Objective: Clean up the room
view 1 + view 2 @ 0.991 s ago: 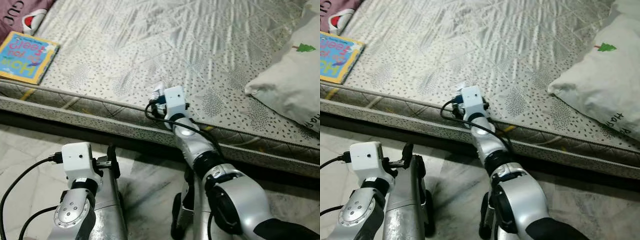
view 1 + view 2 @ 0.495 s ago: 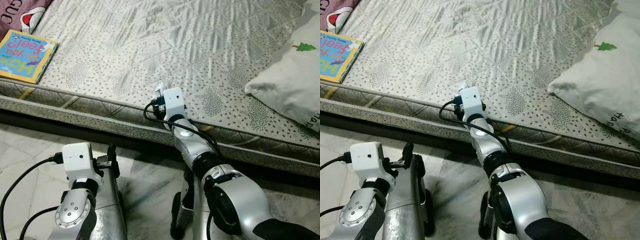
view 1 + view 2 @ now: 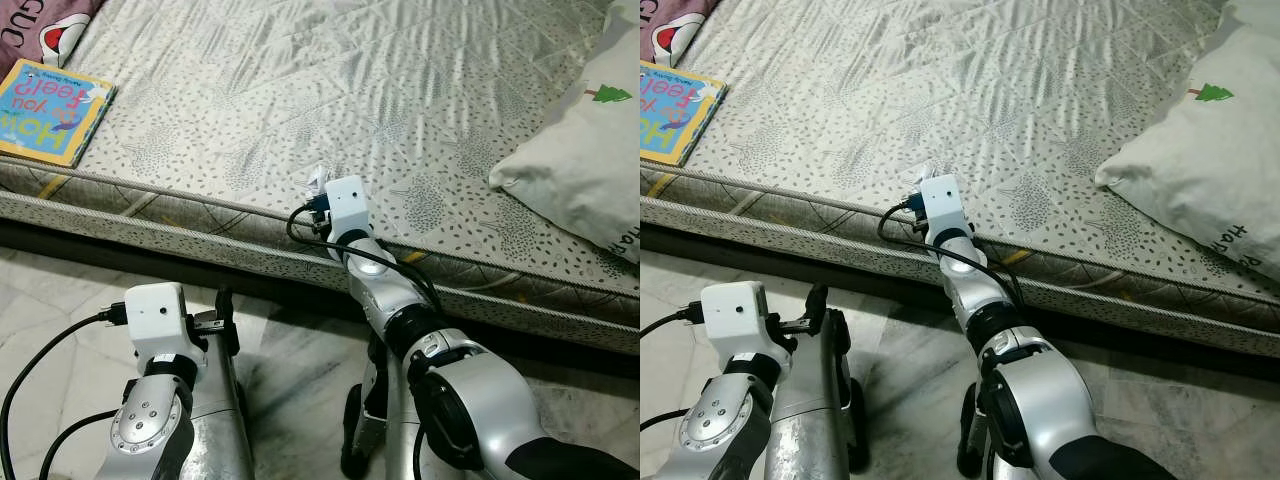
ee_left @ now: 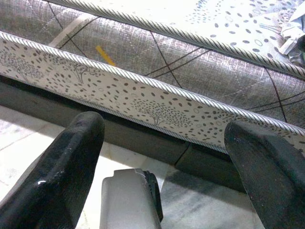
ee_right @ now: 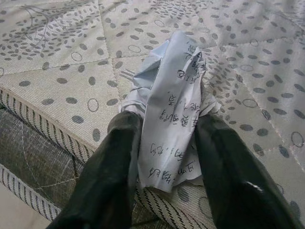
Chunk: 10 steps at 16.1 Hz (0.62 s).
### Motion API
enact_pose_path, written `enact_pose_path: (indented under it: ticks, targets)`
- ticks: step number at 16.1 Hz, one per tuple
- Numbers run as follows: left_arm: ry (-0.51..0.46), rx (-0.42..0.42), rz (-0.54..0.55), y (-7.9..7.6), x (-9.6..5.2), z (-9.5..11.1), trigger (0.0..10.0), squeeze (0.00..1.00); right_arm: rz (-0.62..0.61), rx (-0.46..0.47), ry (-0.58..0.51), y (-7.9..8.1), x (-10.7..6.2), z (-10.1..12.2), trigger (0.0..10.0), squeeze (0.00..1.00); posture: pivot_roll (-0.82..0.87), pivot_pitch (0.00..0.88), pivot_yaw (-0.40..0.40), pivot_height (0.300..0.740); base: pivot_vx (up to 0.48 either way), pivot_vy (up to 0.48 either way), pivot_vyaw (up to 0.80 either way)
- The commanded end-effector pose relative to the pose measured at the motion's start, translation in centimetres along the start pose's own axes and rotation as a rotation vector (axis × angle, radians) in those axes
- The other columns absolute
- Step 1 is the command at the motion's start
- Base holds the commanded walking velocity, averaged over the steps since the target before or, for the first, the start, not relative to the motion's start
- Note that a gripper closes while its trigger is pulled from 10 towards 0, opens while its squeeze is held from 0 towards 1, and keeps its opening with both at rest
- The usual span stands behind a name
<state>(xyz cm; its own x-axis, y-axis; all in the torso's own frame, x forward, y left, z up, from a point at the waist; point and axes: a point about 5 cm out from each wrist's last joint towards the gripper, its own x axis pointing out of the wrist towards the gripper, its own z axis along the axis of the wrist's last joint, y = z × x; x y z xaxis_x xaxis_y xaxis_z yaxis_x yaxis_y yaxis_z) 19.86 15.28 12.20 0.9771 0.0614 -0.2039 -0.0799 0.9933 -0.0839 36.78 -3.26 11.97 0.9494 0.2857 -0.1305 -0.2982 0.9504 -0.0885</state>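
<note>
Crumpled paper (image 5: pixel 169 112), pinched between both fingers of right gripper (image 5: pixel 167 143) at mattress (image 3: pixel 330 90) front edge: light, soft, tears easily; best held across its bunched middle, as here. Jaws narrow, pads against paper both sides. Left gripper (image 4: pixel 162 143) spread wide, holding nothing, low beside mattress wall. Book (image 3: pixel 50 110) lies on far left corner, pillow (image 3: pixel 590 150) at right.

Two silver arms, rounded joint housings, a white boxy camera block on each wrist, black cables looping off them, and long black fingers (image 5: pixel 109 181), glossy.
</note>
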Motion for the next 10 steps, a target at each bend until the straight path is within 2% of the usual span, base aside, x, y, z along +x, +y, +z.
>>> enact_pose_path:
  ticks: [1, 10]
  targets:
    - [0.026, 0.009, 0.009, 0.14, -0.22, -0.39, 10.0, 0.0, 0.017, 0.008, 0.023, 0.61, -0.08, -0.47, 0.0, 0.0, 0.27, 0.309, -0.065, 0.536, 0.0, 0.0, 0.0]
    - [0.022, 0.008, 0.01, 0.07, 0.1, -0.33, 10.0, 0.0, 0.019, -0.004, 0.028, 0.39, -0.09, -0.58, 0.0, 0.0, 0.27, 0.302, -0.071, 0.536, 0.0, 0.0, 0.0]
